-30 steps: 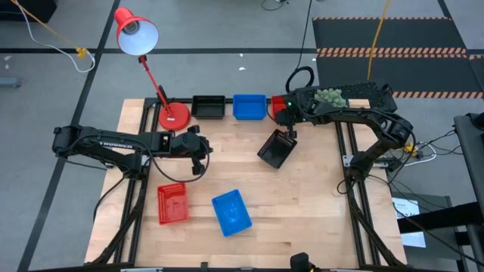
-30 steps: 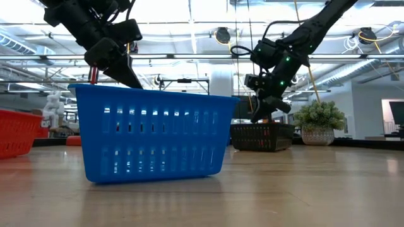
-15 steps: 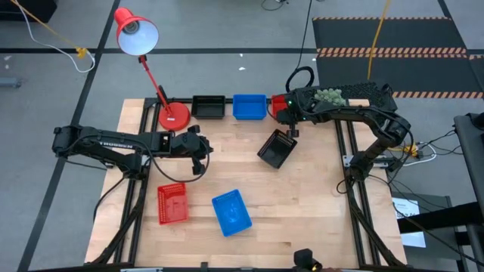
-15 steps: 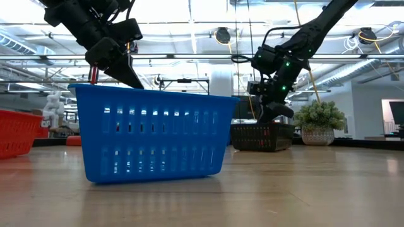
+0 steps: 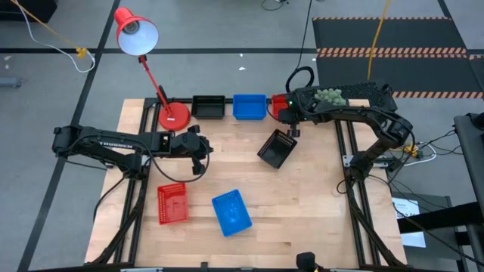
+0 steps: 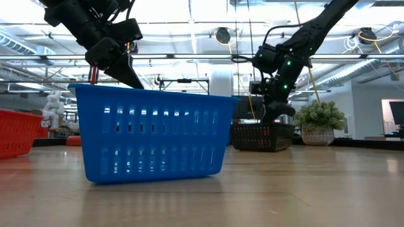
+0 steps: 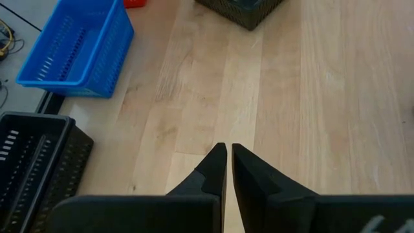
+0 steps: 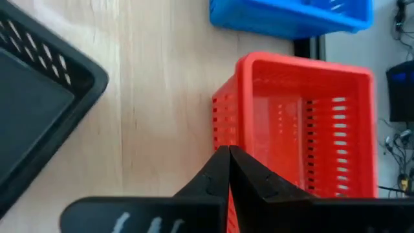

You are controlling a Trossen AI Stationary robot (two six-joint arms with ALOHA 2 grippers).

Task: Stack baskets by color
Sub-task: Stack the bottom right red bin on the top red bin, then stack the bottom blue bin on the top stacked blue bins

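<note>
Three baskets stand in a row along the far edge: black (image 5: 208, 106), blue (image 5: 249, 106) and red (image 5: 277, 106), the red one partly under my right arm. A second black basket (image 5: 276, 149) stands askew mid-table, resting on its base. A second red basket (image 5: 172, 203) and a second blue basket (image 5: 231, 211) stand near the front. My right gripper (image 5: 293, 130) is shut, between the askew black basket (image 8: 39, 97) and the far red basket (image 8: 297, 123). My left gripper (image 7: 229, 150) hangs shut over bare wood left of centre, holding nothing. My right gripper's shut fingertips (image 8: 223, 158) show in front of the far red basket's near wall (image 8: 223, 116), slanting down from the table's right. Whether they touch that wall, I cannot tell.
A red desk lamp's round base (image 5: 175, 115) stands at the far left of the table, its head (image 5: 137, 32) beyond the edge. Bare wood lies mid-table and at the near right. In the low view the near blue basket (image 6: 151, 135) fills the foreground.
My right gripper has tipped a little and its fingertips have swung slightly toward the table's right edge, beside the askew black basket. The baskets stand where they were.
</note>
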